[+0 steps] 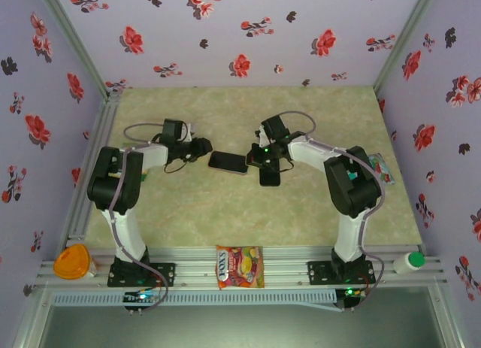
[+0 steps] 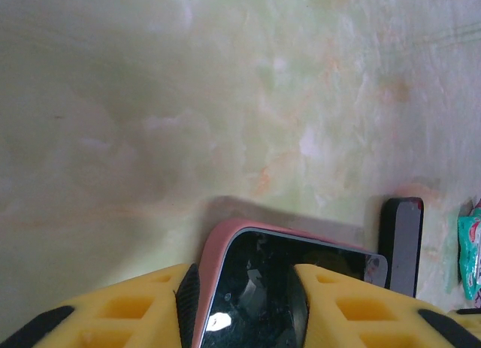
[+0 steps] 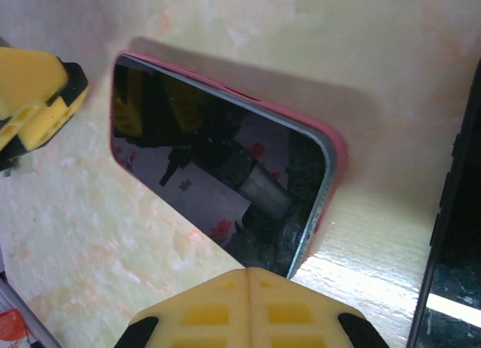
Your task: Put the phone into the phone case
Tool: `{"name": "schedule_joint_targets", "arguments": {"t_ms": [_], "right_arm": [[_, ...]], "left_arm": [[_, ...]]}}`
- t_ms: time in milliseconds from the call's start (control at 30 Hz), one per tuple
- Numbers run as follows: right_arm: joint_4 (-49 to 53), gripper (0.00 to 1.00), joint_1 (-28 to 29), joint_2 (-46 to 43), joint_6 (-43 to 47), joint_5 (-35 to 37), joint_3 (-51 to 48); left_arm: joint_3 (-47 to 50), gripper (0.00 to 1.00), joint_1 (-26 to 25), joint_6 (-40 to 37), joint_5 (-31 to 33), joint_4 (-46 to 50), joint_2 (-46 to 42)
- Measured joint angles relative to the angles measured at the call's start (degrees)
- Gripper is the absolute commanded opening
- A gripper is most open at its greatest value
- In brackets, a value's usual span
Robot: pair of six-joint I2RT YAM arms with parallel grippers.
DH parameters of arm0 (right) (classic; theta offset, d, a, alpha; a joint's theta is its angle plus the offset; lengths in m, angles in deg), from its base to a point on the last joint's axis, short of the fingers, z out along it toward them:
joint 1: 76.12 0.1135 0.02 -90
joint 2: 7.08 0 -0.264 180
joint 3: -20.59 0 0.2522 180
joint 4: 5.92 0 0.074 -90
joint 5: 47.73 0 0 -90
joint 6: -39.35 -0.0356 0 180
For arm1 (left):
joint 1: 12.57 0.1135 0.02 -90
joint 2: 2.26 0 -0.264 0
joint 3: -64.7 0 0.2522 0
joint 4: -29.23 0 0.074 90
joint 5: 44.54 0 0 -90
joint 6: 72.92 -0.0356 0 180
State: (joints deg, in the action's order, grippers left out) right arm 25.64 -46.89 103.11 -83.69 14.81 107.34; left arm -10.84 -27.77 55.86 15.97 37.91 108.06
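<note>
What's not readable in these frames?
Whether the left gripper clamps the phone: left wrist view, its own fingers mask contact.
Black slab, phone or case: cut by right wrist view's right edge, too small from top.
Seating of the pink case at one corner: right wrist view, right gripper partly covers it.

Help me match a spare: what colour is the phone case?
The phone case is pink, clearest in the right wrist view.

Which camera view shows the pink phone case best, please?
The right wrist view: the pink case frames nearly the whole phone. The left wrist view catches one end; the top view makes it tiny.
</note>
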Motion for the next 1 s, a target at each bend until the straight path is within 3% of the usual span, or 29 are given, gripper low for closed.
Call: {"name": "schedule_joint_targets", "arguments": {"t_ms": [1000], "right_arm": [[-0.2, 0.06, -0.9, 3.9, -0.2, 0.2, -0.3]], "left_arm": [[0.1, 0.41, -0.1, 0.0, 0.4, 0.0, 0.0]]}}
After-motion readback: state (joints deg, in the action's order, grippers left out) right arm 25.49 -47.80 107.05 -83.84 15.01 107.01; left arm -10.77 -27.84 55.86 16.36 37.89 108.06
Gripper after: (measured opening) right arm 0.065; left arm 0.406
